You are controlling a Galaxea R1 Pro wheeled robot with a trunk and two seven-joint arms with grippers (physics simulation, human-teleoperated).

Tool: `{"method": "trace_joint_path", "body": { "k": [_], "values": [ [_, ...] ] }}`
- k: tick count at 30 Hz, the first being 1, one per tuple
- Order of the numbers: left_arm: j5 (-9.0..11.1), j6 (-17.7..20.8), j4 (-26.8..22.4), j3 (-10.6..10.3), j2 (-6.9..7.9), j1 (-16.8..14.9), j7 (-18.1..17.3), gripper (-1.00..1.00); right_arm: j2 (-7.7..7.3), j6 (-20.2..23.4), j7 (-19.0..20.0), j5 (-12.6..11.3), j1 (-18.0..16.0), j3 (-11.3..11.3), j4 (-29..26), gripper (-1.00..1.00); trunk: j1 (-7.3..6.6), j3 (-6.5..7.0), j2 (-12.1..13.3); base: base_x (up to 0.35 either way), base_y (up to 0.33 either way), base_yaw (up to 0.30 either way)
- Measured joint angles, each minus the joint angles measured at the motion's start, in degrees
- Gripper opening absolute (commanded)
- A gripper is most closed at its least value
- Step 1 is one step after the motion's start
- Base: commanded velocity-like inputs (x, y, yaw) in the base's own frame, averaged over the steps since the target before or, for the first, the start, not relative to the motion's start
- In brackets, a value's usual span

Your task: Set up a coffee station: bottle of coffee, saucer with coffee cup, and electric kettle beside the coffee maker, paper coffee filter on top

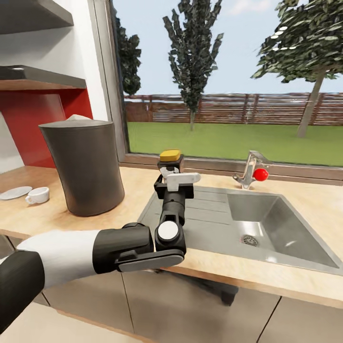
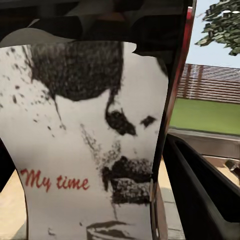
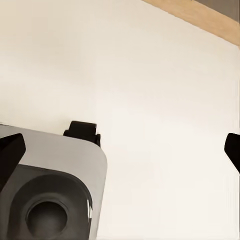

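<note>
Gripping the small dark yellow-lidded bottle of coffee [image 1: 170, 162] above the steel sink [image 1: 267, 224], the left gripper [image 1: 174, 178] risks dropping it there before reaching the tall dark grey coffee maker [image 1: 85, 164].

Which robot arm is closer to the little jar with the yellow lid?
Left. Its tool is shut on the bottle of coffee, holding it above the kitchen countertop by the sink. The right tool points down at pale floor beside the robot's base.
</note>
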Motion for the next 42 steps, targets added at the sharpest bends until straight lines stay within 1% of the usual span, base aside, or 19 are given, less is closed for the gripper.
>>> {"method": "trace_joint_path", "body": {
  "k": [15, 22, 29, 30, 31, 32, 33, 35, 37, 38, 42],
  "values": [
    [0.0, 0.1, 0.0, 0.0, -0.01, 0.0, 0.0, -1.00, -0.07, 0.1, 0.1, 0.1, 0.0, 0.0, 0.0, 1.00, 0.00, 0.00, 0.0, -0.236, -0.194, 0.016],
    [0.0, 0.1, 0.3, 0.1, 0.33, 0.0, 0.1, -1.00, -0.09, 0.1, 0.1, 0.0, 0.0, 0.0, 0.0, 1.00, -0.02, 0.00, 0.0, -0.066, -0.055, 0.000],
    [0.1, 5.1, 0.8, 0.5, 0.76, 0.0, 0.0, -1.00, -0.05, 0.0, 0.1, 0.0, 0.0, 0.0, 0.0, 1.00, -0.02, 0.00, 0.0, -0.007, -0.006, 0.000],
    [0.2, 6.5, 0.9, 5.0, 3.92, 0.0, -5.6, -1.00, -0.04, 0.0, 0.1, 0.0, 0.0, 0.0, 0.0, 1.00, -0.02, -0.01, 0.0, 0.000, 0.000, 0.000],
    [0.1, 7.1, 1.4, 10.5, 6.65, 0.0, -8.7, -1.00, -0.05, 0.0, 0.1, 0.0, 0.0, 0.0, 0.0, 1.00, -0.02, 0.01, 0.0, 0.000, 0.000, 0.000],
    [0.2, 7.4, 1.6, 10.1, 6.63, 0.0, -9.6, -1.00, -0.06, 0.0, 0.1, 0.0, 0.0, 0.0, 0.0, 1.00, -0.02, 0.00, 0.0, 0.000, 0.000, 0.000],
    [0.2, 8.3, 2.3, 11.3, 7.67, 0.0, -11.9, -1.00, -0.04, 0.0, 0.1, 0.0, 0.0, 0.0, 0.0, 1.00, -0.02, 0.00, 0.0, 0.000, 0.000, 0.000],
    [0.2, 9.8, 2.7, 12.6, 8.15, 0.0, -13.6, -1.00, -0.02, 0.0, 0.1, 0.0, 0.0, 0.0, 0.0, 1.00, -0.02, 0.00, 0.0, 0.000, 0.000, 0.000],
    [0.3, 11.3, 3.2, 13.5, 8.52, 0.0, -15.3, -1.00, -0.01, 0.0, 0.1, 0.0, 0.0, 0.0, 0.0, 1.00, -0.02, 0.00, 0.0, 0.000, 0.000, 0.000],
    [0.2, 12.6, 3.7, 14.5, 8.99, 0.0, -17.3, -1.00, -0.04, 0.0, 0.1, 0.0, 0.0, 0.0, 0.0, 1.00, -0.02, 0.00, 0.0, 0.000, 0.000, 0.000],
    [0.1, 14.3, 4.6, 17.5, 10.35, 0.0, -21.9, -1.00, -0.04, 0.0, 0.1, 0.0, 0.0, 0.0, 0.0, 1.00, -0.02, 0.00, 0.0, 0.000, 0.000, 0.000]
  ]
}}
